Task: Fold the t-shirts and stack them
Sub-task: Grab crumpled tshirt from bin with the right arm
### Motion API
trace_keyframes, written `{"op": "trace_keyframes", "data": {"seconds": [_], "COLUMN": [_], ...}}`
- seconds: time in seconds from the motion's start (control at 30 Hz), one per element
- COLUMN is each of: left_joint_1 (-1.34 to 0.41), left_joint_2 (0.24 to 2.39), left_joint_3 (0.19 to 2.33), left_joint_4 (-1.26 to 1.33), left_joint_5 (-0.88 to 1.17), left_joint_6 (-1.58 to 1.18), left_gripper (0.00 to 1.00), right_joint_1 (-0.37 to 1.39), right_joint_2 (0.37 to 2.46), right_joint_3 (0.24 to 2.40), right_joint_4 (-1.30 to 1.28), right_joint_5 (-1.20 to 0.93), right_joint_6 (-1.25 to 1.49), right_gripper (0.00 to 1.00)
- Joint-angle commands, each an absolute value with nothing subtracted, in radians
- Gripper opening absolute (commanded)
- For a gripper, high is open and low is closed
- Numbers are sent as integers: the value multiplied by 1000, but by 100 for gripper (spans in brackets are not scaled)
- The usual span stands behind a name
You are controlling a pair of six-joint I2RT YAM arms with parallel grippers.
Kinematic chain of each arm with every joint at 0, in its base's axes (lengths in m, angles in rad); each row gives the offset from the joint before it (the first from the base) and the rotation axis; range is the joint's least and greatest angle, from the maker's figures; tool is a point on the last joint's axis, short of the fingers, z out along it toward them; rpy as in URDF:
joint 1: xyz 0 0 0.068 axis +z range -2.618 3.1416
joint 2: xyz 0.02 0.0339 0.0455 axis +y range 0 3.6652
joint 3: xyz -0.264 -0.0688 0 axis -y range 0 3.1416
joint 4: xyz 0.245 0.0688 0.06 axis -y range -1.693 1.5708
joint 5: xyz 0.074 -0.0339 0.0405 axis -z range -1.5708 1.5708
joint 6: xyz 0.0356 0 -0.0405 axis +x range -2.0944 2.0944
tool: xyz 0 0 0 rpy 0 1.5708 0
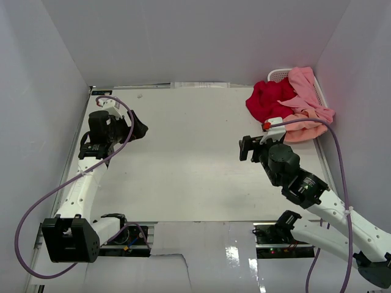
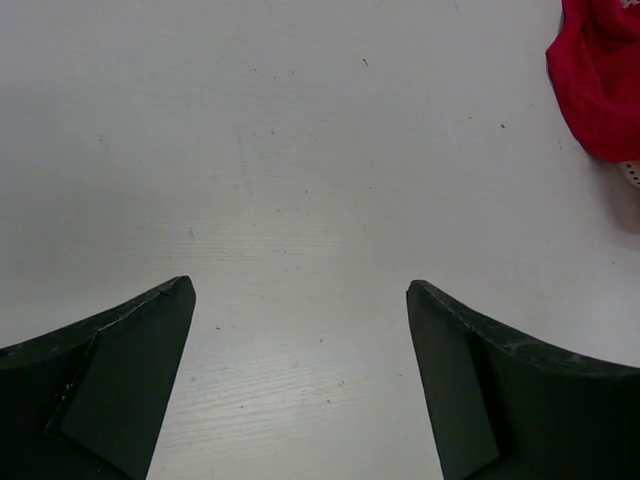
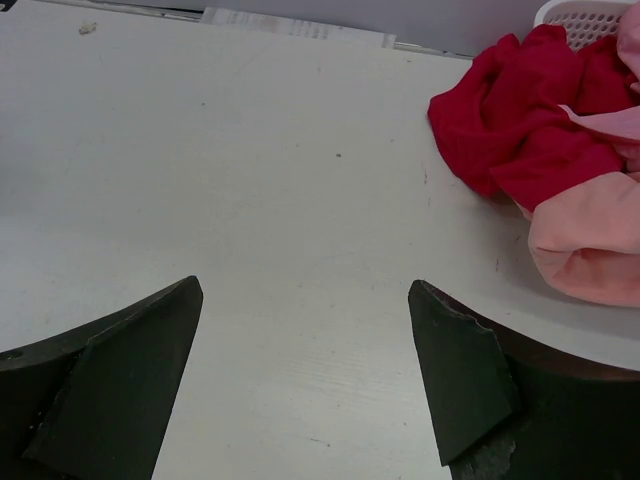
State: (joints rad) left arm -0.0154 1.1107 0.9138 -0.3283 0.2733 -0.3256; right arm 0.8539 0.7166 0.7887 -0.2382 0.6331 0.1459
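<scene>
We see the three t-shirts heaped, crumpled and unfolded, at the desk's (image 1: 183, 159) far right corner. The deep red t-shirt (image 1: 269, 99) spills toward the middle. The pink t-shirt (image 1: 303, 82) drapes over the white perforated basket (image 1: 280, 74) by the right wall, and the peach-salmon t-shirt (image 1: 302, 129) lies nearest us. Our right tool (image 3: 305, 282) hovers beside the heap, fingers spread. A broad stretch of white desk separates the heap from our left tool (image 2: 300, 283), also spread, near the left wall.
</scene>
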Motion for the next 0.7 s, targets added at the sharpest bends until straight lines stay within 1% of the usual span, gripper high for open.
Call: {"op": "trace_keyframes", "data": {"seconds": [0.0,0.13,0.2,0.23,0.27,0.3,0.37,0.4,0.47,0.5,0.53,0.57,0.6,0.63,0.67], "left_joint_1": [-17,-17,-17,-17,-17,-17,-17,-17,-17,-17,-17,-17,-17,-17,-17], "left_joint_2": [1074,1077,1080,1083,1081,1078,1074,1071,1066,1065,1063,1063,1065,1066,1069], "left_joint_3": [908,908,908,910,910,908,908,907,904,904,904,904,904,905,907], "left_joint_4": [-310,-311,-311,-313,-314,-316,-314,-314,-318,-318,-319,-319,-319,-319,-319], "left_joint_5": [275,279,279,276,276,275,273,272,271,268,271,268,271,273,275], "left_joint_6": [-313,-313,-311,-311,-313,-311,-313,-311,-311,-310,-310,-308,-308,-310,-311], "left_gripper": [98,98,98,98,98,98,98,98,98,98,98,98,98,98,98], "right_joint_1": [859,841,770,729,686,585,488,397,315,240,206,151,134,120,108], "right_joint_2": [721,814,863,926,958,992,1087,1129,1253,1303,1404,1452,1497,1567,1595], "right_joint_3": [805,867,935,966,998,1026,1090,1110,1205,1248,1346,1397,1443,1513,1541], "right_joint_4": [-227,-241,-238,-239,-248,-253,-253,-253,-287,-314,-386,-420,-446,-463,-462], "right_joint_5": [647,715,689,652,561,502,389,367,304,284,285,285,302,334,394], "right_joint_6": [141,117,100,91,95,100,117,118,124,133,150,182,196,210,215], "right_gripper": [90,90,90,90,90,90,90,90,90,90,90,90,90,90,90]}}
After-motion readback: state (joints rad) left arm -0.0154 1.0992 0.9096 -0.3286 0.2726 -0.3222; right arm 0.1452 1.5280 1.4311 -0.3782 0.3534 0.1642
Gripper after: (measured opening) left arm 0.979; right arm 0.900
